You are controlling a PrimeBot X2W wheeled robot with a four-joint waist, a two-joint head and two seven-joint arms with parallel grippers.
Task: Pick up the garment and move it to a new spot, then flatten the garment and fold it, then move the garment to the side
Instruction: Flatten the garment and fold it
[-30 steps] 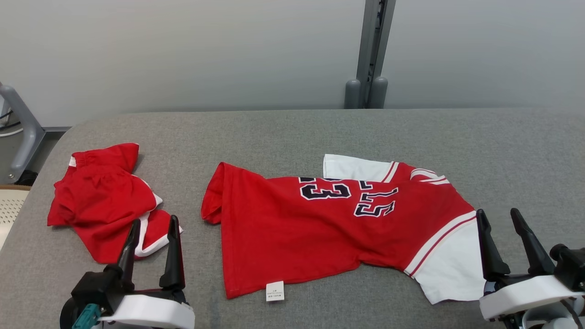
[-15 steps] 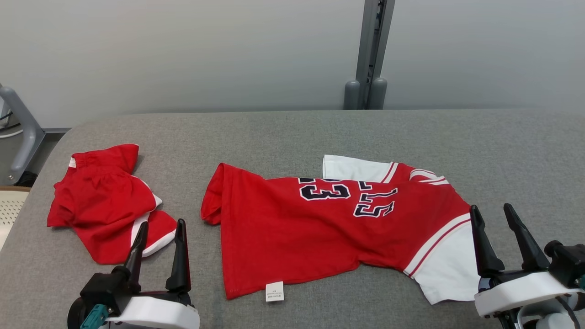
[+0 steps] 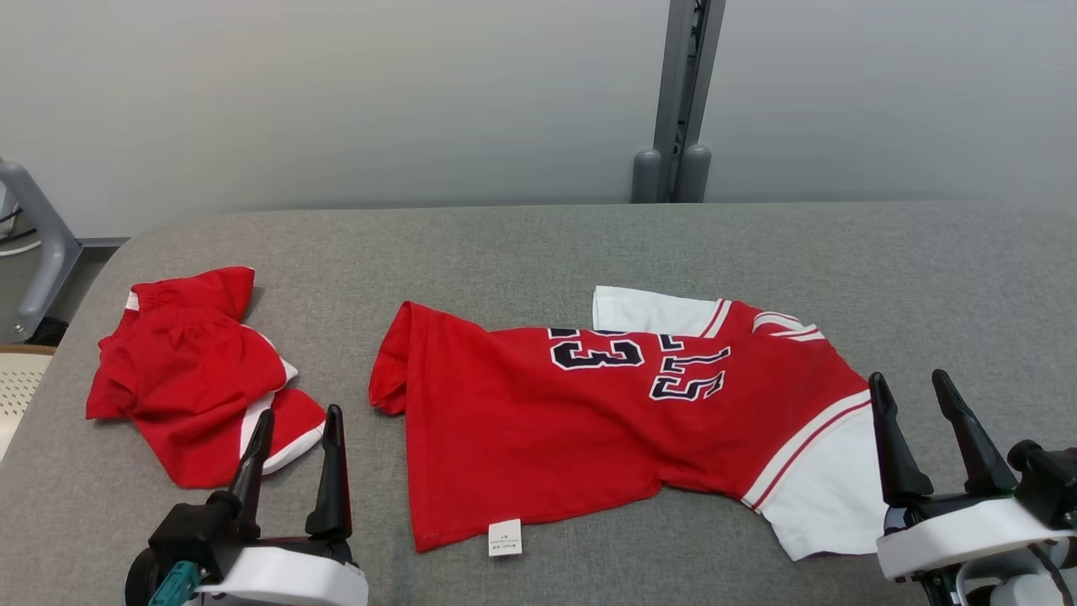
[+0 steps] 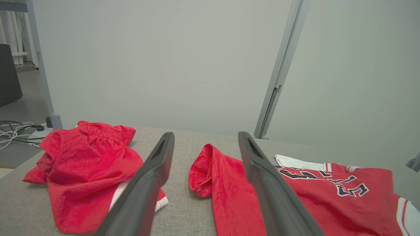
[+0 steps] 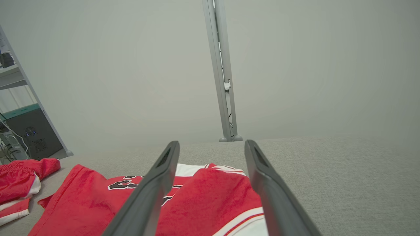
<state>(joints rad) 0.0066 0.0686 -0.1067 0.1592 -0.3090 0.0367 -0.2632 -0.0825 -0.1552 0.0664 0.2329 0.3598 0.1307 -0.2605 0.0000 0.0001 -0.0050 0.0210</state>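
grey table (image 3: 538,244) holds jersey (image 3: 589,421), red shorts (image 3: 189,370) lying apart

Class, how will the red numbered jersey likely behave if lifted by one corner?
The jersey will probably droop limply: it lies creased, one edge curled over. It looks thin, so likely light. Pushed across the grey cloth table, it would probably bunch up.
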